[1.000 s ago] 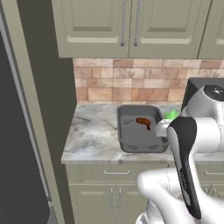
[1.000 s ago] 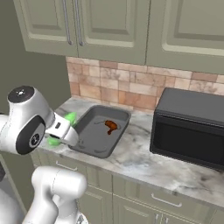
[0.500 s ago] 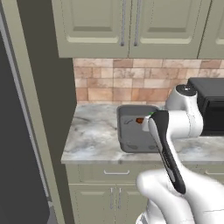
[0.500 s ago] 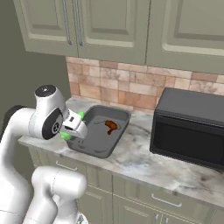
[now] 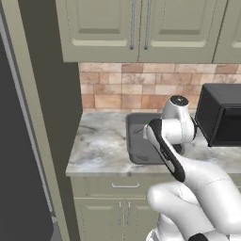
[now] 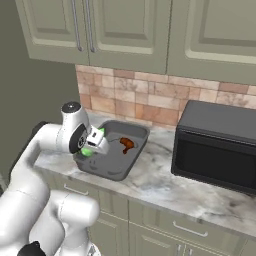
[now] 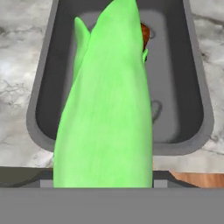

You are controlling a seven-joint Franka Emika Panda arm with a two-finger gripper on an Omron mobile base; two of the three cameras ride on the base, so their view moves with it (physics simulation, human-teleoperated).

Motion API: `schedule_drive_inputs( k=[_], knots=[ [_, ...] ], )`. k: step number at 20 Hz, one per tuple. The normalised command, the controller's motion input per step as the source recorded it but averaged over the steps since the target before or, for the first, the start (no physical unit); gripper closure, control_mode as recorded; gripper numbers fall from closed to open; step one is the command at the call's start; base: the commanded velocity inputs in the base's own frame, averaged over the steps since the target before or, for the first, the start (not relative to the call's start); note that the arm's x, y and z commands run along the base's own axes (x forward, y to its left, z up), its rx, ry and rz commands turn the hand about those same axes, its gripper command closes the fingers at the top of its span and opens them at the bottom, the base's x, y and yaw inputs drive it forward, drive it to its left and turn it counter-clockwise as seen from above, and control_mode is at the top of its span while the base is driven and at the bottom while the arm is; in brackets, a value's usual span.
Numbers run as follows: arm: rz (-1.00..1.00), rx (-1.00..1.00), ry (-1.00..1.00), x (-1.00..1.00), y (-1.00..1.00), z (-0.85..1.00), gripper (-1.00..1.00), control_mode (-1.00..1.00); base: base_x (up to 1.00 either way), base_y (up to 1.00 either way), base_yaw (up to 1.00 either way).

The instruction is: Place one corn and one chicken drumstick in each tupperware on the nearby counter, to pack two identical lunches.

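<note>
While the gripper (image 6: 90, 148) holds corn (image 7: 107, 113) over tupperware (image 7: 192, 87), no writing shows

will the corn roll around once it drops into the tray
Probably a little: the corn looks smooth, rounded and tapered, so it may roll in an arc. The tray rim should stop it, and the drumstick may block it. It looks stiff, not floppy.

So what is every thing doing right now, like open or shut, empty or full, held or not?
gripper: closed on the corn, above the near end of the tupperware.
corn: held, not yet put down.
tupperware: on the counter, with one chicken drumstick inside.
chicken drumstick: lying in the tupperware.
microwave: door shut.
upper cabinets: doors shut.
counter: holds the tupperware and microwave.
</note>
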Motion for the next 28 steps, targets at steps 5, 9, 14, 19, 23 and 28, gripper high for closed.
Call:
schedule_drive_inputs(
  k=[5,9,14,19,23,28],
  knots=[
    [0.00,0.00,0.07,0.77,0.00,-0.29,1.00,-1.00,0.00,0.00,0.00],
    [0.00,0.00,0.09,0.72,0.00,-0.28,1.00,-1.00,0.00,0.00,0.00],
    [0.00,0.00,0.09,0.65,0.00,-0.31,1.00,-1.00,0.00,0.00,0.00],
    [0.00,0.00,0.09,0.47,0.00,-0.38,1.00,-1.00,0.00,0.00,0.00],
    [0.00,0.00,0.06,0.32,-0.02,-0.43,1.00,-1.00,0.00,0.00,0.00],
    [0.00,0.00,0.00,0.24,-0.07,-0.37,1.00,-1.00,0.00,0.00,0.00]
  ],
)
